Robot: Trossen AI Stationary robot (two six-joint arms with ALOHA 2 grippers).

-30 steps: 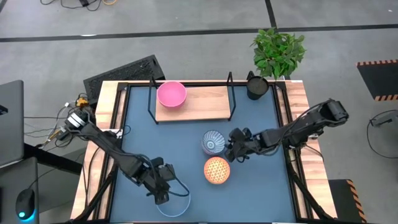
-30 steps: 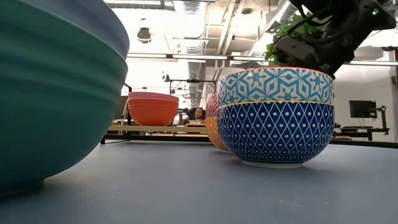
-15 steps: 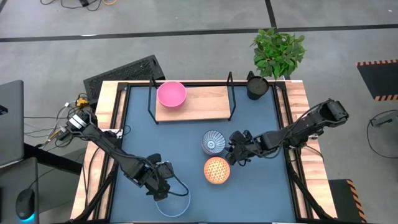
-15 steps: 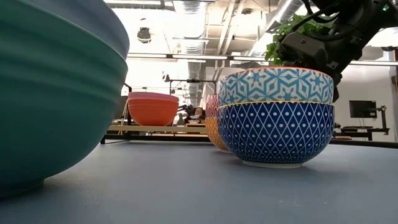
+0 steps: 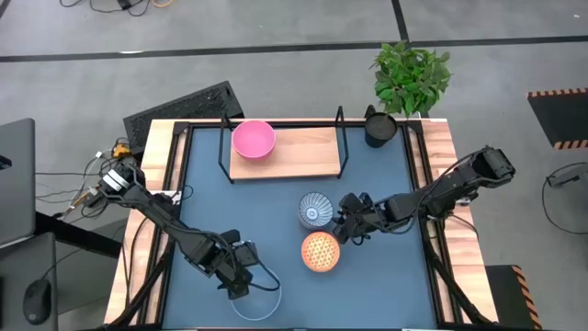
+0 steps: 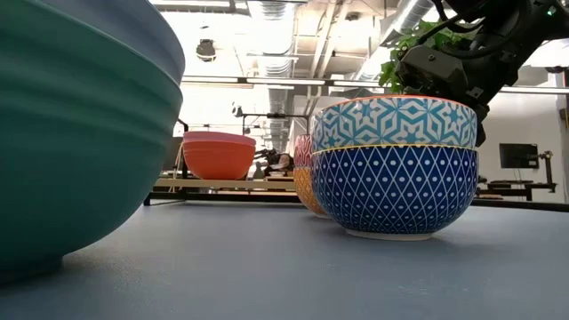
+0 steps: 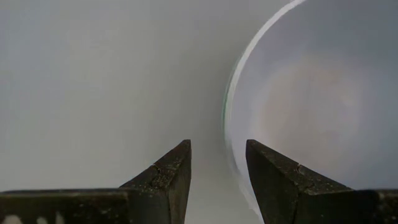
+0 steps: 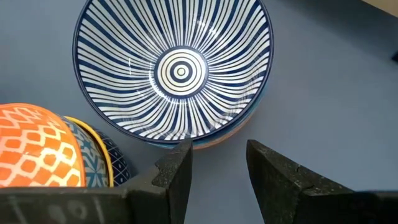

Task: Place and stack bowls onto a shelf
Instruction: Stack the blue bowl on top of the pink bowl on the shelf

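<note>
A pale blue bowl (image 5: 256, 299) (image 6: 71, 133) stands on its base by the table's near edge. My left gripper (image 5: 241, 280) (image 7: 217, 180) is open at its left rim (image 7: 226, 112), one finger outside the bowl and one over its inside. A blue-striped white bowl (image 5: 316, 210) (image 8: 174, 68) stands mid-table. Just nearer, an orange dotted bowl (image 5: 320, 251) (image 8: 31, 146) is nested in a bright blue bowl (image 6: 396, 191). My right gripper (image 5: 344, 223) (image 8: 217, 180) is open, just right of the striped bowl. A pink bowl (image 5: 253, 140) (image 6: 218, 156) sits on the left end of the wooden shelf (image 5: 299, 152).
A black cup (image 5: 378, 127) stands at the table's far right corner, and a potted plant (image 5: 411, 78) stands beyond it. The shelf's black wire frame (image 5: 342, 138) rises at both ends of the board. The shelf's right half is bare wood.
My right gripper has shifted a little beside the striped bowl and then held still. The bowls have not moved.
</note>
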